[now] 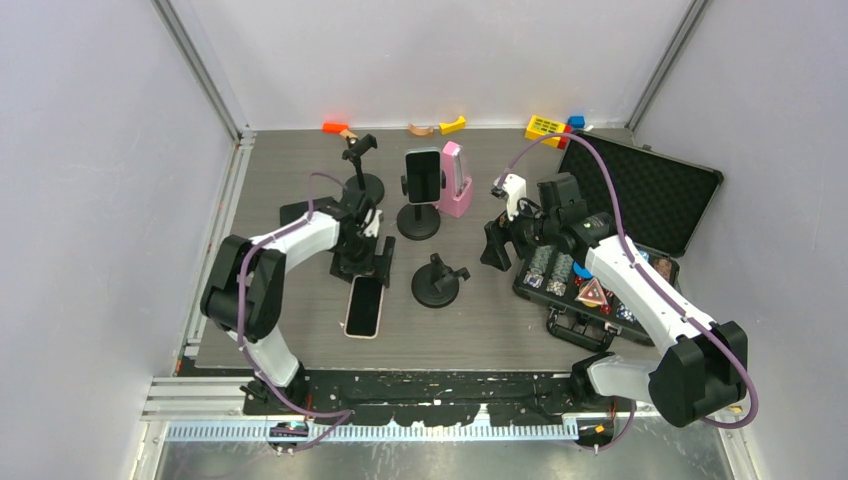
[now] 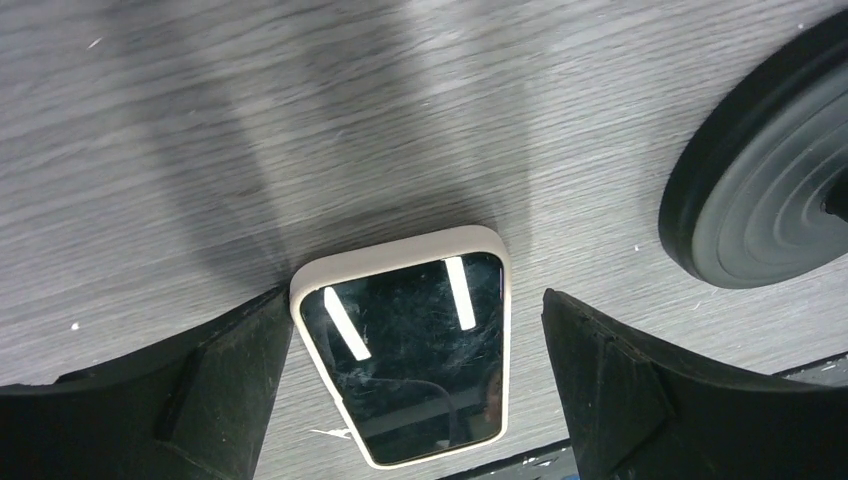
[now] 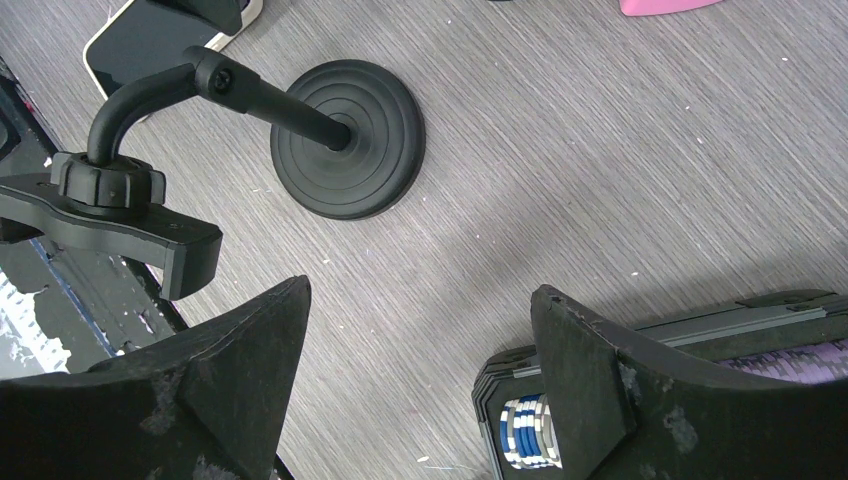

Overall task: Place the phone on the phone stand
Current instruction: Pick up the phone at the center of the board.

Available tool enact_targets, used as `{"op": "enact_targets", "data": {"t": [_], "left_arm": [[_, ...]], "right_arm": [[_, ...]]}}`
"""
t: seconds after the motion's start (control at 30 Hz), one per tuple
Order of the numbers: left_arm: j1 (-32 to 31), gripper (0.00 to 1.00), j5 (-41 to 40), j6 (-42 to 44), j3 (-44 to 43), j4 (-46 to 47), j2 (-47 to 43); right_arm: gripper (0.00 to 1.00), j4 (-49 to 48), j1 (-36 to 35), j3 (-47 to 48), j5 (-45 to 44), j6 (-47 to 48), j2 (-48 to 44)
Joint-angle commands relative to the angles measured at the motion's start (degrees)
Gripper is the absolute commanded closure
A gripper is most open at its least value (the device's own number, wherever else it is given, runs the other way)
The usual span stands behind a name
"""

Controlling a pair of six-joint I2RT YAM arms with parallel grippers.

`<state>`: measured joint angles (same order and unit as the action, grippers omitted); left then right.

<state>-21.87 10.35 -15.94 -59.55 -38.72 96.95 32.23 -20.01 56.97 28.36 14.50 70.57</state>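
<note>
A phone [image 1: 364, 306] in a cream case lies flat, screen up, near the table's front. My left gripper [image 1: 364, 262] hovers over its far end, open. In the left wrist view the phone [image 2: 410, 345] lies between the two black fingers [image 2: 200, 390], the left one close to the case's edge, the right one apart from it. An empty black phone stand [image 1: 437, 281] sits just right of the phone; its round base [image 3: 348, 138] and clamp [image 3: 110, 210] show in the right wrist view. My right gripper [image 1: 497, 245] is open over bare table beside it, holding nothing.
Two more stands are behind: an empty one [image 1: 361, 170] and one holding a phone [image 1: 421, 190], with a pink object [image 1: 455, 180] beside it. An open black case [image 1: 640, 190] of poker chips [image 3: 520, 430] lies at right. Small toys [image 1: 545, 127] line the back wall.
</note>
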Motion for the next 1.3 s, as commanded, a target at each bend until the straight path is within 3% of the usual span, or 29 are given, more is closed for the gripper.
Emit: {"op": "enact_targets", "data": {"t": [0.0, 0.17, 0.4, 0.53, 0.87, 1.27], "left_arm": [[-3.7, 0.02, -1.1, 4.9, -4.0, -1.4, 4.5], [-8.5, 0.00, -8.1, 8.3, -4.6, -1.8, 4.9], [-8.6, 0.02, -12.0, 10.3, -3.8, -1.4, 5.1], [-8.7, 0.09, -12.6, 10.7, -3.6, -1.3, 5.4], [-8.6, 0.40, -10.7, 12.4, -3.8, -0.9, 2.2], [-8.9, 0.47, -9.2, 18.0, -7.9, -0.4, -0.6]], "right_arm": [[0.14, -0.4, 0.3, 1.2, 0.3, 0.5, -0.4], [0.14, -0.1, 0.3, 1.4, 0.8, 0.7, -0.4], [0.14, 0.3, 0.3, 1.6, 1.5, 0.8, -0.1], [0.14, 0.5, 0.3, 1.7, 1.5, 0.8, 0.0], [0.14, 0.4, 0.3, 1.8, 1.8, 0.6, 0.1], [0.14, 0.5, 0.3, 1.8, 1.9, 0.5, 0.0]]}}
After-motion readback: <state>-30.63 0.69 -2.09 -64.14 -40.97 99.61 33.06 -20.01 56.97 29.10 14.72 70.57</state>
